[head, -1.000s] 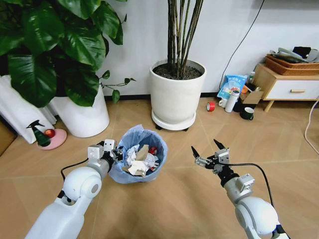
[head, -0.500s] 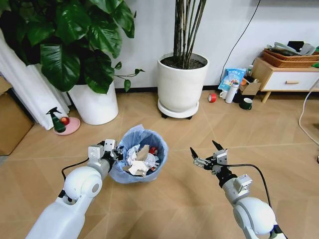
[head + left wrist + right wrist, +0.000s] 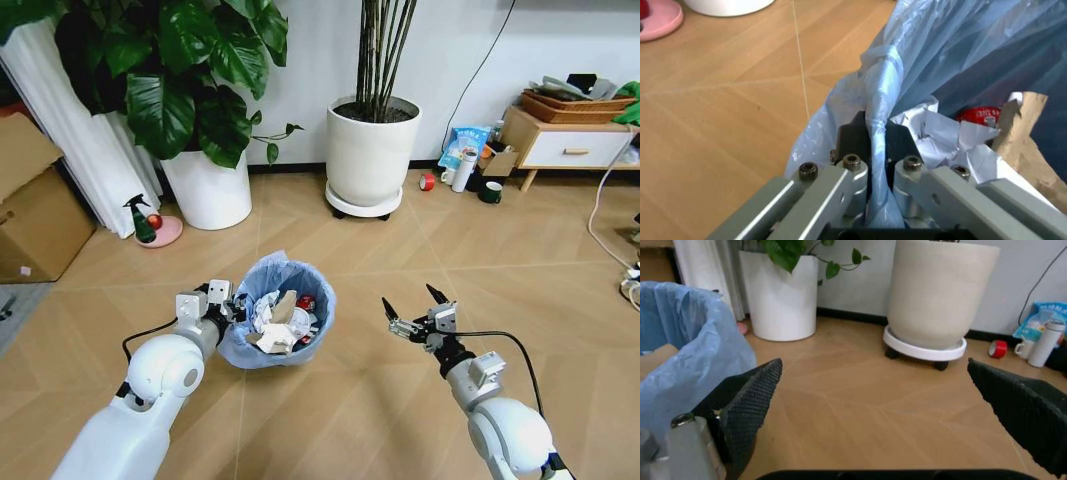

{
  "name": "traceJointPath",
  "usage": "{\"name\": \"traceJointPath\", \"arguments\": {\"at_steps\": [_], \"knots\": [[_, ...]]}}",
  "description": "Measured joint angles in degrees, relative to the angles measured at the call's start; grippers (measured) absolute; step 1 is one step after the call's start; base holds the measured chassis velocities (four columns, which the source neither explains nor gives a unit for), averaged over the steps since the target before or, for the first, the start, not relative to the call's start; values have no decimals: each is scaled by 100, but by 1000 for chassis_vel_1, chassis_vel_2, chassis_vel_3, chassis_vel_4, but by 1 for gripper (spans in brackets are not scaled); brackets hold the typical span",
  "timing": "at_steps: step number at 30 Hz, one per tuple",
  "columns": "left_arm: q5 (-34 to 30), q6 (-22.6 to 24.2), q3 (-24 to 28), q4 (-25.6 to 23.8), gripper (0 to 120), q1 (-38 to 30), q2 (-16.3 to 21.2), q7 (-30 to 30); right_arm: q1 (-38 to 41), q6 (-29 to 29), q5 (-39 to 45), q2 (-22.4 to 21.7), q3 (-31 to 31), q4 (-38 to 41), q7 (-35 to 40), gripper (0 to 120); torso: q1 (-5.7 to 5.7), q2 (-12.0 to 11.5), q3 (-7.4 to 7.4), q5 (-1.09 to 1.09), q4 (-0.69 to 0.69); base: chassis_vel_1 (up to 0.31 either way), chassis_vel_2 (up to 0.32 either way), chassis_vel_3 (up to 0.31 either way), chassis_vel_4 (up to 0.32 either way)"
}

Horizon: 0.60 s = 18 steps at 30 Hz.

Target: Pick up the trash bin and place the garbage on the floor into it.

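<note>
The trash bin (image 3: 278, 310) hangs in front of the robot's left side, its light-blue bag folded over the rim and its mouth full of garbage (image 3: 280, 322): crumpled white paper, a strip of brown paper and a red wrapper. The left gripper (image 3: 226, 307) holds it at the near-left rim; in the left wrist view the fingers (image 3: 855, 145) are pinched together on the bag and rim between them, with the paper just beyond.

The right gripper (image 3: 412, 307) hovers beside the bin to its right, well clear of it, its two dark fingers spread wide and holding nothing. The floor (image 3: 420, 250) around both arms shows no loose litter that can be made out. Farther off stand two white plant pots (image 3: 372, 150) against the wall, and a cluster of mugs and a red tape roll by a low cabinet (image 3: 565, 145).

The step in hand looks like carrying the bin while searching for remaining scraps. The next move calls for finding any piece left and bringing the open right gripper down over it, keeping the bin level.
</note>
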Motion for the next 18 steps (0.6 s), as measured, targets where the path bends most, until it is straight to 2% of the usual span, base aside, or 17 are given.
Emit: {"name": "traceJointPath", "arguments": {"at_steps": [18], "knots": [[-1, 0, -8, -20, 0, 24, 4, -22, -5, 37, -16, -3, -76, -47, -8, 100, 0, 0, 0, -1, 1, 251, -190, -250, 189]]}}
